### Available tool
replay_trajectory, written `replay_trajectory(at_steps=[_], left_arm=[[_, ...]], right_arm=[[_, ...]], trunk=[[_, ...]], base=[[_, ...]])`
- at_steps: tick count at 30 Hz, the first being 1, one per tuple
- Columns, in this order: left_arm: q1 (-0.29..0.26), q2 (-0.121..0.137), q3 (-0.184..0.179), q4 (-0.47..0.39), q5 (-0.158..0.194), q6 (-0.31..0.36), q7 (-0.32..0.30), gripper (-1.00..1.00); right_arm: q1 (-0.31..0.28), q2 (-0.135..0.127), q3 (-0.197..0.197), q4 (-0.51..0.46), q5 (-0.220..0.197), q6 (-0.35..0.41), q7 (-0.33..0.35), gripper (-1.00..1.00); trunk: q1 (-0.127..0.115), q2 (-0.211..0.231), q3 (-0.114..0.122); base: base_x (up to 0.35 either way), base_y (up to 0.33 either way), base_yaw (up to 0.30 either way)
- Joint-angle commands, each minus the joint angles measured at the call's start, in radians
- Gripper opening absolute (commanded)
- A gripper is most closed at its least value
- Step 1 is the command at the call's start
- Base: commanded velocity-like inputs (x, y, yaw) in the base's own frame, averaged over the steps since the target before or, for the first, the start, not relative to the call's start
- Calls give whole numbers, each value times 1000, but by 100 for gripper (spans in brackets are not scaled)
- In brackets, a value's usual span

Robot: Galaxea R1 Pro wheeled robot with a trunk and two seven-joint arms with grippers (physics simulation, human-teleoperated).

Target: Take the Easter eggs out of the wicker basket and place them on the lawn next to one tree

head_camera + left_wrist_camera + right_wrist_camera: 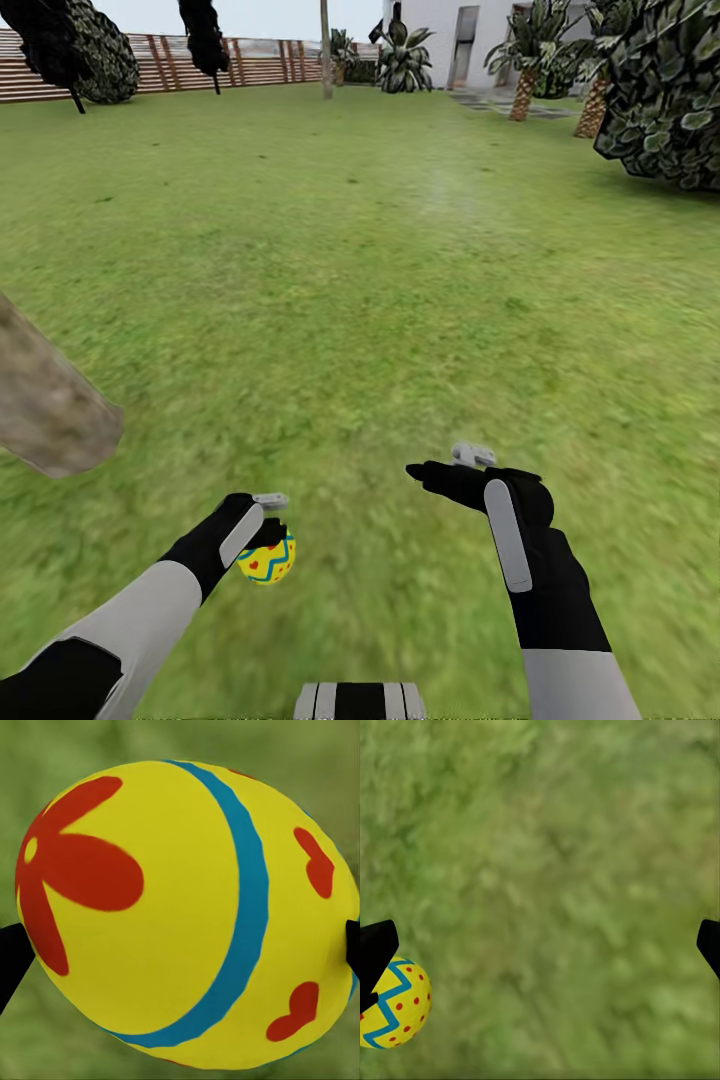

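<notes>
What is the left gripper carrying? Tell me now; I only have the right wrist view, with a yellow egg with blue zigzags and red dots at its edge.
Observer: The left gripper is shut on a yellow egg with a blue band, a red flower and red hearts.
Operator: Give me the nearest tree.
Observer: A thick grey-brown trunk rises from the green lawn on the robot's left, beyond the left arm.
Operator: Report what's ahead.
Observer: Grass runs to a brown slatted fence and a white house.
</notes>
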Motion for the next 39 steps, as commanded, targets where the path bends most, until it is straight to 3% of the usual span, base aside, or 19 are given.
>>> replay_trajectory(at_steps=[1,16,24,29,33,39], left_arm=[[-1,1,-6,-1,10,1,9,-100],[-1,1,-6,-1,10,-12,9,-100],[-1,1,-37,-1,10,-13,9,-100],[-1,1,-39,-3,10,-13,9,-100],[0,1,-40,-3,10,-13,9,-100],[0,1,-39,-3,10,-13,9,-100]], right_arm=[[-1,1,-1,-1,-11,4,-10,100],[-1,1,-1,-1,-11,4,-10,100],[11,-1,-1,-25,-12,4,-7,100],[65,-1,8,-100,-13,4,1,100],[72,-1,8,-107,-11,4,55,100],[73,-2,8,-108,-11,4,72,100]], trunk=[[0,-1,-5],[7,-4,-63],[11,-6,-94],[11,-6,-94],[12,-7,-105],[12,-7,-105]], base=[[0,0,0],[0,0,0],[0,0,0],[0,0,0],[0,0,0],[0,0,0]])
